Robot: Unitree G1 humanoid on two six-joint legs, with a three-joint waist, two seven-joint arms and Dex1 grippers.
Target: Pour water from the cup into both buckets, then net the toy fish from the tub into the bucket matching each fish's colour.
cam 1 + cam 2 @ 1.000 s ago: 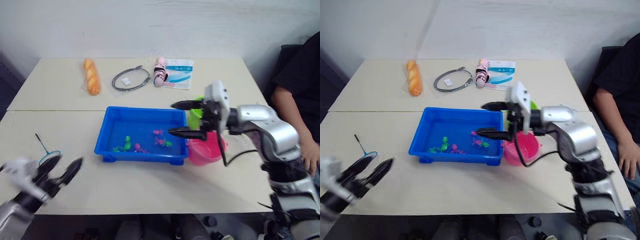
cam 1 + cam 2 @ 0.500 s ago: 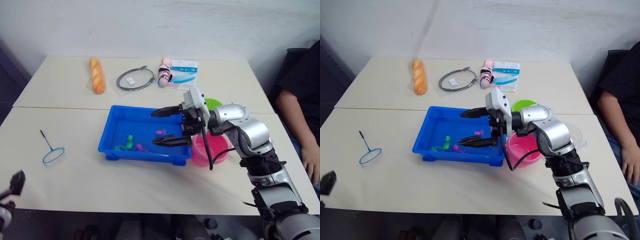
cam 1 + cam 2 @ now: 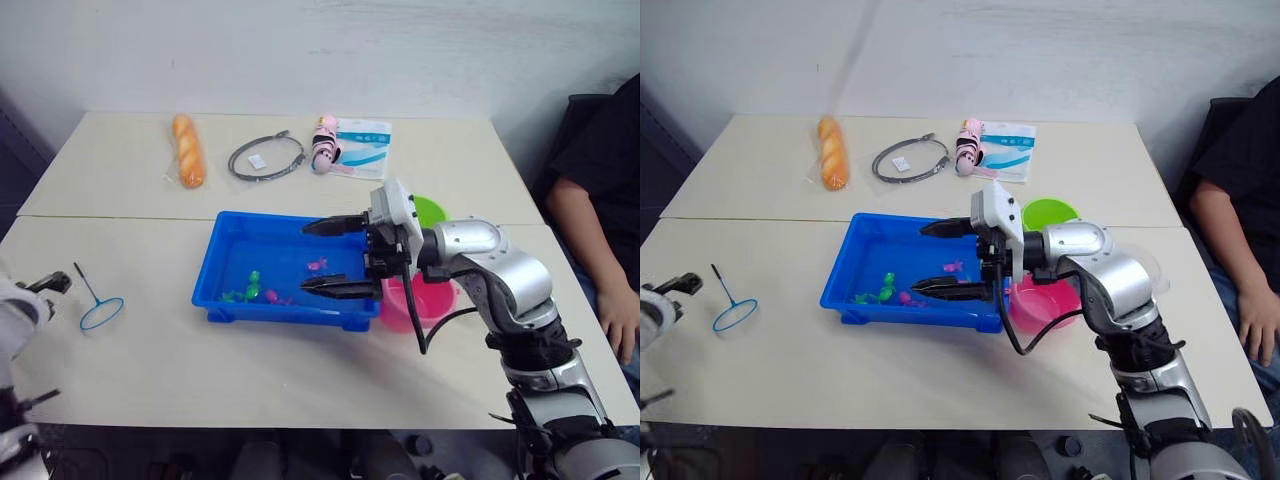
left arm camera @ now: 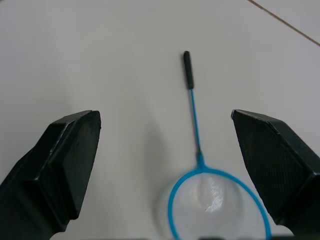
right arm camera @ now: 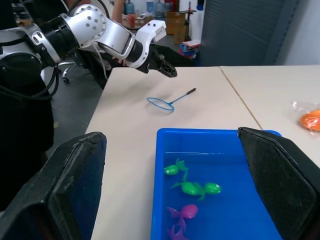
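The left gripper [image 4: 165,165] now hangs over the net [image 4: 205,185], its fingers [image 4: 60,155] spread wide and empty; half a second ago that arm was higher up at the table's near edge, so I judge it is lining up to grasp. The net lies flat on the table [image 3: 300,370], well left of the tub [image 3: 290,270]. The right gripper [image 3: 340,255] still hovers over the tub's fish [image 3: 254,279], fingers wide apart, holding nothing, beside the pink bucket [image 3: 425,305] and green bucket [image 3: 430,210].
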